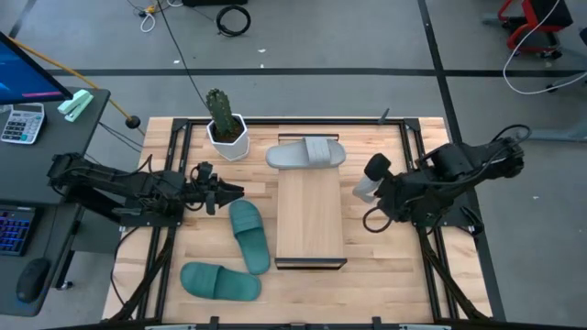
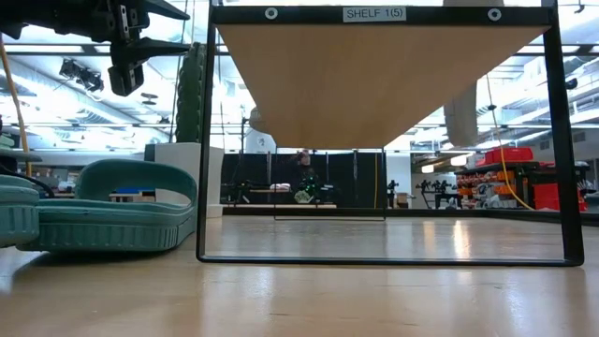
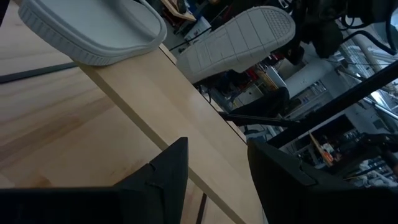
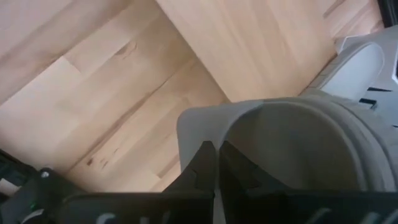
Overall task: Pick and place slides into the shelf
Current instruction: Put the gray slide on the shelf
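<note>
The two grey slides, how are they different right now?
One grey slide lies flat on the far end of the shelf, untouched; the other grey slide is lifted off the table, held by the right gripper beside the shelf. Both are light grey and only one is on the shelf.
</note>
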### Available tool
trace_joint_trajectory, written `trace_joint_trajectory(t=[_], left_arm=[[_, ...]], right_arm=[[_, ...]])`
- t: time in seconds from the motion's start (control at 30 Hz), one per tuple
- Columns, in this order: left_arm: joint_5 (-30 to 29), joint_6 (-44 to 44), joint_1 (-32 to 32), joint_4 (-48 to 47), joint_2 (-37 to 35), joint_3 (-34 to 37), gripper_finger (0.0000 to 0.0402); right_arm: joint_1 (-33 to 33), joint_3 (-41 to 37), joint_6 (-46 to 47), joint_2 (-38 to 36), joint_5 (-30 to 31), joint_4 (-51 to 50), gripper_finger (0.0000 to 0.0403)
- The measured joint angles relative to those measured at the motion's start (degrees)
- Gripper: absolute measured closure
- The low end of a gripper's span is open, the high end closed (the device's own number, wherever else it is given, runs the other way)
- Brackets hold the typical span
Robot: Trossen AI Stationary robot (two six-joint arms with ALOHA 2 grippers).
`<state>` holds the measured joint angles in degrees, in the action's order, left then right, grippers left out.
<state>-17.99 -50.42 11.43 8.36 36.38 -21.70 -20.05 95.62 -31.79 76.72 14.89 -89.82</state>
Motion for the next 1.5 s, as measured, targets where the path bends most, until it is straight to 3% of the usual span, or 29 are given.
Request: trace_joint_trajectory(t=[0.4, 0.7, 0.93, 1.17, 1.5], left_arm=[[0.0, 0.1, 0.1, 0.0, 0.0, 0.0, 0.0230], [3.1, 0.1, 0.1, 0.0, 0.0, 0.0, 0.0230], [3.2, 0.2, 0.0, 0.0, 0.0, 0.0, 0.0230], [3.2, 0.2, 0.1, 0.0, 0.0, 0.0, 0.0230], [3.2, 0.8, 0.1, -0.1, 0.0, 0.0, 0.0230]], right_arm=[[3.0, 8.8, -2.6, 6.7, 1.7, -0.2, 0.0396], [4.6, 9.1, -4.0, 10.7, 1.5, -0.2, 0.0396], [3.7, 9.5, -5.0, 11.4, 0.1, -0.4, 0.0396], [3.7, 16.3, -5.8, 12.1, 2.5, -0.3, 0.0396], [3.7, 21.2, -6.4, 15.6, -2.0, -0.3, 0.0396]])
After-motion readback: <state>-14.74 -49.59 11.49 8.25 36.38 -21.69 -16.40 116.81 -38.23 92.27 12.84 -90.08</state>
